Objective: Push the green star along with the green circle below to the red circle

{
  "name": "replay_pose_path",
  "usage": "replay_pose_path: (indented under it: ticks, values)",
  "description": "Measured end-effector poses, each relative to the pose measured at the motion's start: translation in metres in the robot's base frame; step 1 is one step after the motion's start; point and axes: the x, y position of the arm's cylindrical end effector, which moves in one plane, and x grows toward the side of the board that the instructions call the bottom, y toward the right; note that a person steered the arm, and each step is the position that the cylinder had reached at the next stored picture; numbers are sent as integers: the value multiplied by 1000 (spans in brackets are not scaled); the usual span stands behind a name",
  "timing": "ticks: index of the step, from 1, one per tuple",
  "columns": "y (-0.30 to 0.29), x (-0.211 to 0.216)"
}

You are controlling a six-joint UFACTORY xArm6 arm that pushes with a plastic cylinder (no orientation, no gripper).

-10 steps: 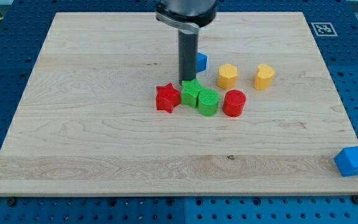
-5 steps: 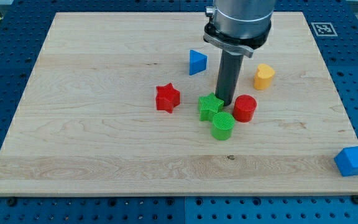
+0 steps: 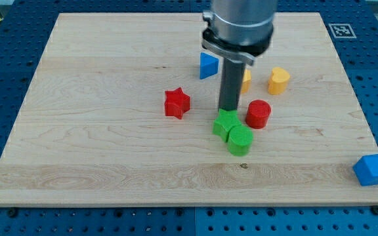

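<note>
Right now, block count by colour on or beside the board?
Green: 2, green star block, green circle block
Red: 2, red star block, red circle block
Yellow: 2, one, another half hidden behind my rod
Blue: 2, blue triangle block, blue block on the board
Total: 8

The green star (image 3: 226,123) lies flat mid-tabletop, touching the green circle (image 3: 240,139) at its lower right. The red circle (image 3: 258,113) stands just right of the star.
</note>
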Motion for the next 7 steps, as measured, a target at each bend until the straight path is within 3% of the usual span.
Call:
replay_pose_path:
  ticks: [1,4,7]
  values:
    - [13,21]
    - [9,21]
    - [-47,30]
